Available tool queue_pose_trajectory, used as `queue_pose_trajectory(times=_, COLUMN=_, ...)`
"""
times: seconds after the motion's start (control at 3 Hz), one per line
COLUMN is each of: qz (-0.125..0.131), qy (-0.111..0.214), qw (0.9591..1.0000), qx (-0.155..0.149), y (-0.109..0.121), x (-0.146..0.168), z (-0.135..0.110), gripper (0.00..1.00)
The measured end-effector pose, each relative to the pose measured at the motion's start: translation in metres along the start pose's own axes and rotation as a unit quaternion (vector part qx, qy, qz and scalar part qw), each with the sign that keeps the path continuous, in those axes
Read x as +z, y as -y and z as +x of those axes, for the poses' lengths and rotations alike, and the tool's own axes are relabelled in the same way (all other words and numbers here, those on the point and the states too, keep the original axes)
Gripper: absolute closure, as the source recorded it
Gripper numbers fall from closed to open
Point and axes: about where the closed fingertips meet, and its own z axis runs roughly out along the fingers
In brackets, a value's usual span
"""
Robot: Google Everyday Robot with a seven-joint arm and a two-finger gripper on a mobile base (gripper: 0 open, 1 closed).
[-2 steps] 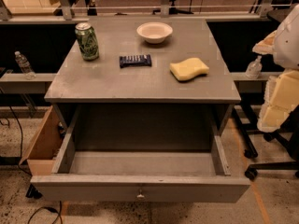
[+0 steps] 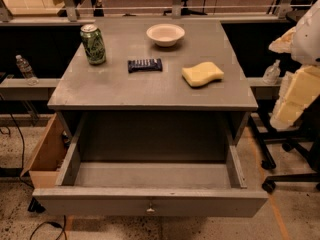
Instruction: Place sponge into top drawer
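Grey table [image 2: 150, 91] filled most of the view. Its top drawer [image 2: 150, 176] was pulled fully out toward me, shallow, grey inside, nothing in it, with a small metal knob [image 2: 150, 210] centred on the front. A tan box stood at the table's left side.

The gripper [image 2: 295, 99], with yellowish blocky pads, hung off the table's right edge well above tabletop height, well apart from the sponge and carrying nothing. It was wide open.

The sponge [image 2: 202, 74] lay flat on the right half of the tabletop, near the front edge and nowhere near the drawer yet. It was a pale yellow foam block with wavy sides and a pinched waist. Judged light, soft and squashy, not fragile and not slippery. The best hold looked to be across the narrow waist, from above.

Also on top were a green can [image 2: 93, 44] at back left, a white bowl [image 2: 165, 34] at back centre and a dark snack bar [image 2: 145, 64] between can and sponge.
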Motion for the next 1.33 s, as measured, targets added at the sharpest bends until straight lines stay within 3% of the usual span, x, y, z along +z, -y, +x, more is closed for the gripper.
queue_pose_trajectory(times=0.67, qz=-0.022, qy=0.080, qw=0.9957, qx=0.043, y=0.064, x=0.053, z=-0.026, gripper=0.00)
queue_pose_trajectory(times=1.0, qz=0.002, qy=0.083, qw=0.9928, qx=0.087, y=0.091, x=0.087, z=-0.019, gripper=0.00)
queue_pose_trajectory(times=1.33, qz=0.012, qy=0.090, qw=0.9920, qx=0.088, y=0.097, x=0.087, z=-0.023, gripper=0.00)
